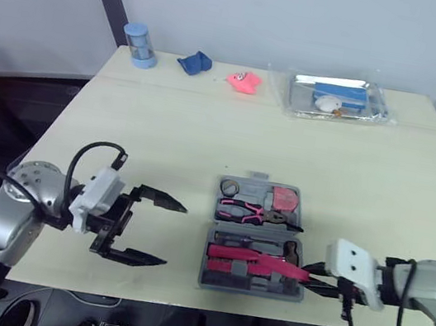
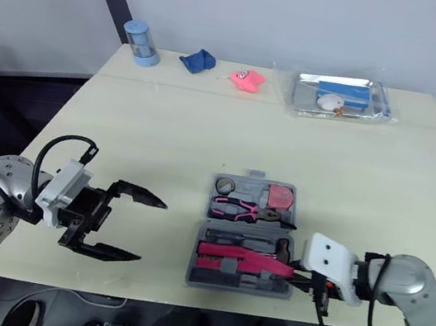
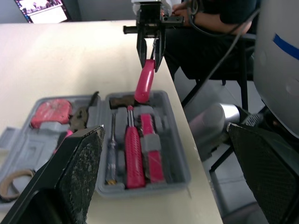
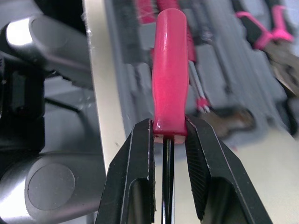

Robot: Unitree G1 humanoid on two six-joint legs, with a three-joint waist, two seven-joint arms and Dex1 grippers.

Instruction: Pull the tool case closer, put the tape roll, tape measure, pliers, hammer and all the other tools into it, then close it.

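Showing a late stage of packing. The desk (image 1: 207, 128) is carrying the open tool case (image 1: 259, 176), which is lying near the front edge between the two sets of fingers, so the pulling-closer step is judged done. The left fingers (image 1: 160, 198) are standing wide apart and holding nothing, with the case just beyond their tips. The right fingers (image 4: 140, 158) are pinching a pink-handled screwdriver (image 4: 170, 70) at the shaft end of its handle. Its dark shaft is running back between them and its handle is pointing out past their tips over the near half of the case. It is probably the item now being placed.

In the far half, farther from the right fingers, the pliers (image 1: 251, 213), tape measure (image 1: 284, 198) and tape roll (image 1: 230, 188) are sitting in their recesses. The near half is holding several pink-handled tools (image 1: 256, 260). A dark head among them is suggesting the hammer, though this is hard to confirm.

By this reading, what is left is seating the screwdriver and closing the lid. Whether the screwdriver is touching the case is unclear. Whether the clear tray (image 1: 381, 115) and blue cup (image 1: 140, 44), well beyond both sets of fingers, are holding further tools cannot be told.
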